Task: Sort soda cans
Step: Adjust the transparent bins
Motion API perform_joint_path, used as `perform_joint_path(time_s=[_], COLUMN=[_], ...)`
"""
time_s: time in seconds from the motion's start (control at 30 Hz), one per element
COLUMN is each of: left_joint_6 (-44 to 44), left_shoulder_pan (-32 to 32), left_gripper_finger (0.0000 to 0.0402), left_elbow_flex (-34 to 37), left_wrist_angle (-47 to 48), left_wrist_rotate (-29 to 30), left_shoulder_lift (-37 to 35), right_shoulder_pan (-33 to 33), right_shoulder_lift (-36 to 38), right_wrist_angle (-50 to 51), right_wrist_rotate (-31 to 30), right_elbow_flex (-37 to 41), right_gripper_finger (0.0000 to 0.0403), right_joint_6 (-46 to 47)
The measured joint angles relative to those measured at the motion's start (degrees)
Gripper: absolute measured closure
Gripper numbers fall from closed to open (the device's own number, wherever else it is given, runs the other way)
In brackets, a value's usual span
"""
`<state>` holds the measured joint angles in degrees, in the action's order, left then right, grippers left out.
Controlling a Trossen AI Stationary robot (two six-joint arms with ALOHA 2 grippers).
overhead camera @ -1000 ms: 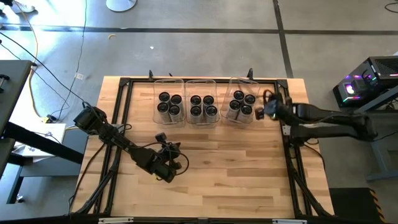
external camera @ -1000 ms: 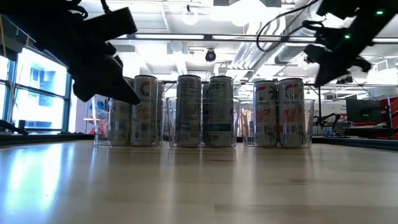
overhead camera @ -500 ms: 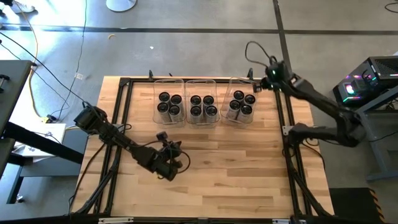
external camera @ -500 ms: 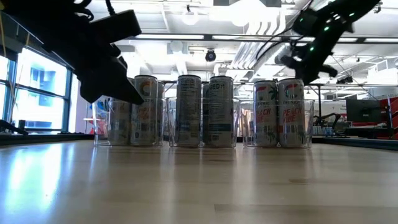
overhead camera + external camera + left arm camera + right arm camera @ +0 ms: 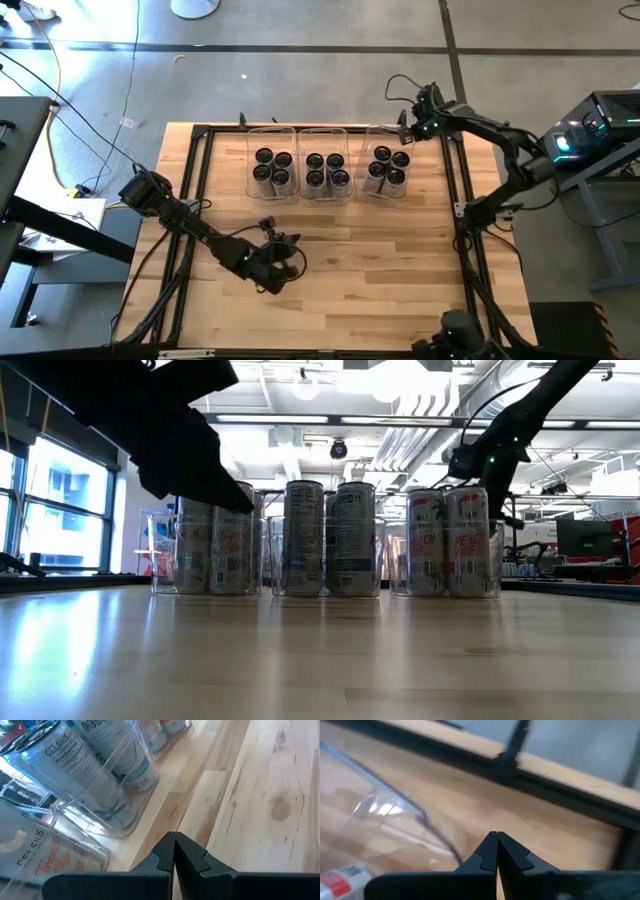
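Observation:
Several soda cans stand upright in three clear bins in a row at the table's far side: left bin (image 5: 272, 132), middle bin (image 5: 322, 132), right bin (image 5: 385, 130). Their dark tops (image 5: 326, 170) show from above and their printed sides (image 5: 303, 540) in the low view. My right gripper (image 5: 406, 133) (image 5: 497, 837) is shut and points steeply down, over the right bin's far right corner (image 5: 395, 805). My left gripper (image 5: 288, 250) (image 5: 174, 837) is shut and hangs over bare wood nearer than the left bin, pointing to the right.
A black frame rail (image 5: 198, 200) runs along the table's left, right and far sides (image 5: 545, 785). Bare wood (image 5: 380, 270) fills the table's near half. Lit equipment (image 5: 600, 120) stands off the table at the right.
My right gripper has swung from beside the right bin at the table's right edge toward the far edge, then left to that bin's far right corner, tipping further down. It stays shut. My left gripper has turned a little at the wrist and moved slightly to the right.

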<state>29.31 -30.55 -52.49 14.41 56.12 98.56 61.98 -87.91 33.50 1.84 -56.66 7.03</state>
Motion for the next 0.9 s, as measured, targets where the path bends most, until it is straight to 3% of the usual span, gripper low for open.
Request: perform_joint_path(time_s=[0.17, 0.6, 0.77, 0.9], left_joint_6=[-1.61, -1.52, -0.95, -0.84], left_shoulder_pan=[0.25, 0.09, -0.58, -2.51], left_gripper_finger=[0.0401, 0.0402, 0.0402, 0.0401], left_elbow_flex=[0.0, 0.0, 0.0, 0.0], left_wrist_angle=[-1.82, -2.01, -2.07, 0.54], left_wrist_rotate=[0.02, -0.02, -0.1, -0.02], left_shoulder_lift=[0.0, 0.0, -3.27, -8.39], right_shoulder_pan=[-2.53, -6.65, -6.13, -6.13], right_shoulder_lift=[-1.44, -6.12, -0.09, 9.02], right_wrist_angle=[-3.29, -13.26, -11.53, -4.21], right_wrist_rotate=[4.52, 4.7, 0.01, -6.37], right_elbow_flex=[0.15, 0.22, 0.24, 0.24], right_gripper_finger=[0.0403, 0.0403, 0.0403, 0.0403], right_joint_6=[-1.04, 0.63, -1.28, -5.17])
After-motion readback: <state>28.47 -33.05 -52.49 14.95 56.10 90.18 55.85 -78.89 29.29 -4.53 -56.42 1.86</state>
